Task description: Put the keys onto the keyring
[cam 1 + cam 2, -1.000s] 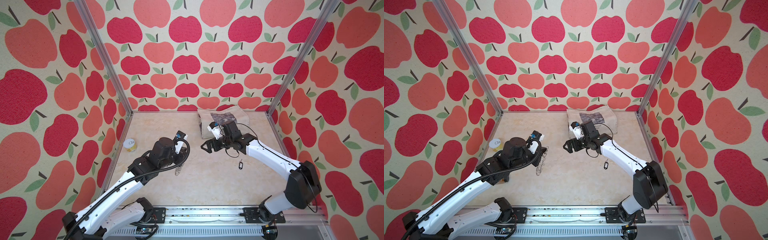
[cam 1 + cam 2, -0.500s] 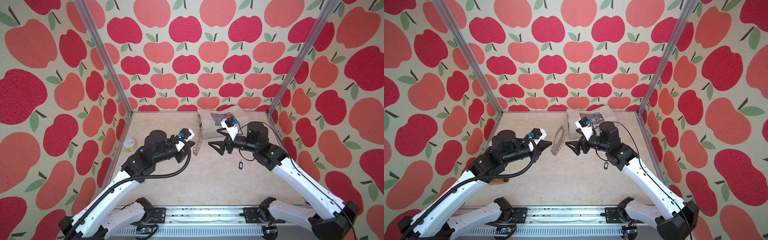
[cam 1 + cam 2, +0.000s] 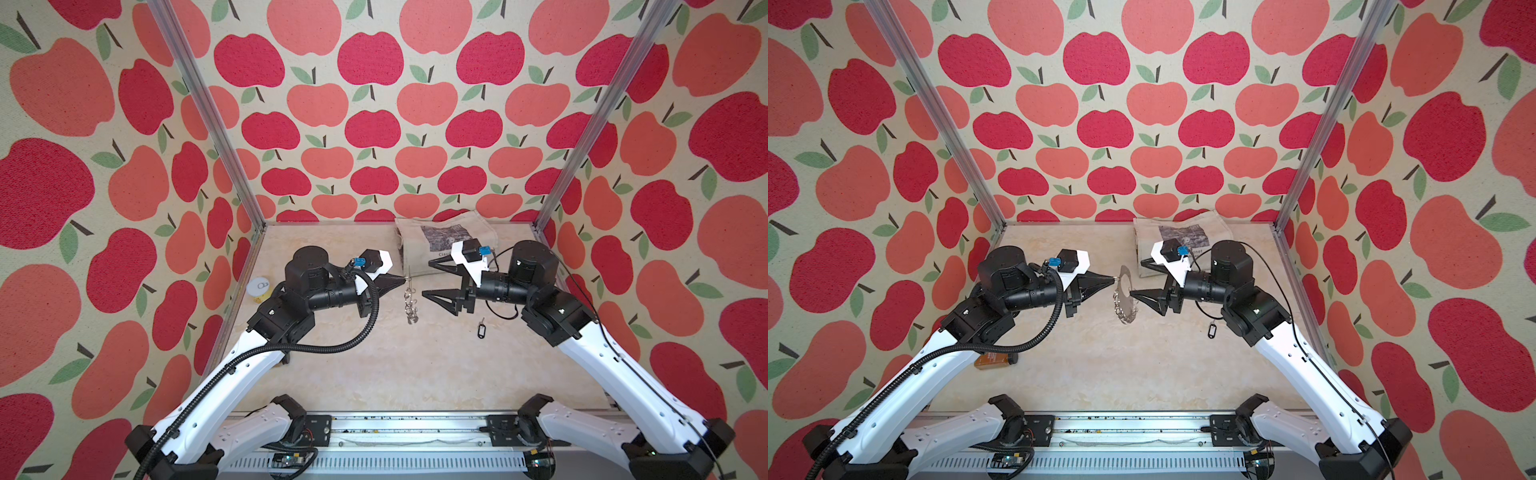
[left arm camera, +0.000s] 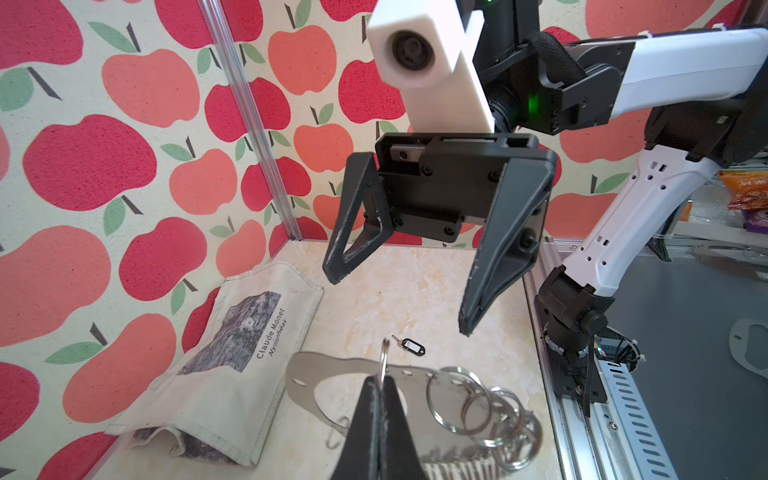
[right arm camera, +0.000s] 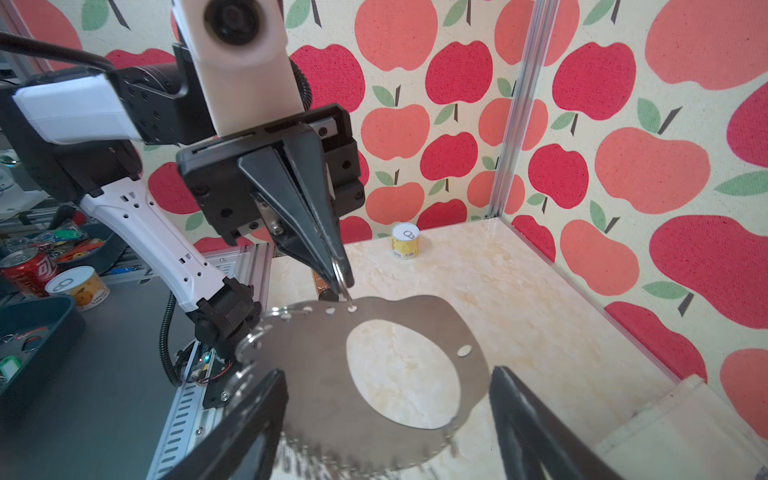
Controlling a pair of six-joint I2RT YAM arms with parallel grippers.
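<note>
Swung round to face each other, left hand (image 3: 401, 281) pinches the keyring (image 3: 1124, 291) by one ring, dangling before the gaping right hand (image 3: 426, 278); keys (image 3: 481, 331) lie on the bench (image 3: 415, 374) beneath it.

Printed cloth bag (image 3: 417, 255), yellow can (image 3: 259, 289)

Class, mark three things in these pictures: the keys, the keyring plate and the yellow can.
keys (image 4: 411, 346): left wrist view, on the black-framed tag.
keyring (image 5: 316, 365): right wrist view, on the grey plate beside its opening.
yellow can (image 5: 405, 249): right wrist view, on its side wall.
</note>
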